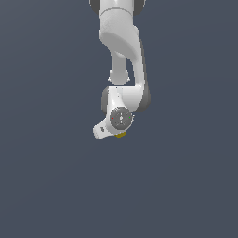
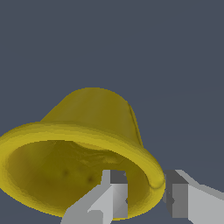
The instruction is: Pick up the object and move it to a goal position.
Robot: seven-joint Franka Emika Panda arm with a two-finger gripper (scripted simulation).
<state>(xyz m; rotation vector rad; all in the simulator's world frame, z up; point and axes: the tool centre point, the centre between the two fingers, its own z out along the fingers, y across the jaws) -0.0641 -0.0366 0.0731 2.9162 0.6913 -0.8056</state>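
Exterior view
Arm (image 1: 122, 42): white, hanging down from the top edge of the frame over a plain dark grey-blue ground, wrist bent low near the middle.
Gripper (image 1: 114, 133): seen mostly from behind the wrist flange; fingers hidden by the hand body, so spread not readable here.
Object (image 1: 121, 135): only a small yellow sliver showing, peeking out just under the hand, toward the exterior view's right of the white hand body — touching or tucked against it.

Wrist view
Object (image 2: 83, 148): bright yellow cup-like piece, tilted, round open rim turned toward the camera, narrower closed end pointing away; dark yellow hollow plainly visible.
Fingers: one grey fingertip (image 2: 114, 194) inside the open mouth of the cup, the other (image 2: 177, 194) outside its wall.
Gripper (image 2: 145, 194): partly spread, with the rim wall of the cup sitting in the gap between the two pads — straddling the rim rather than the whole body.
Contact: inner pad clear of the rim wall, outer pad very close against it; whether pressed tight on it cannot be told.
Surroundings: nothing but flat grey-blue ground behind the cup.
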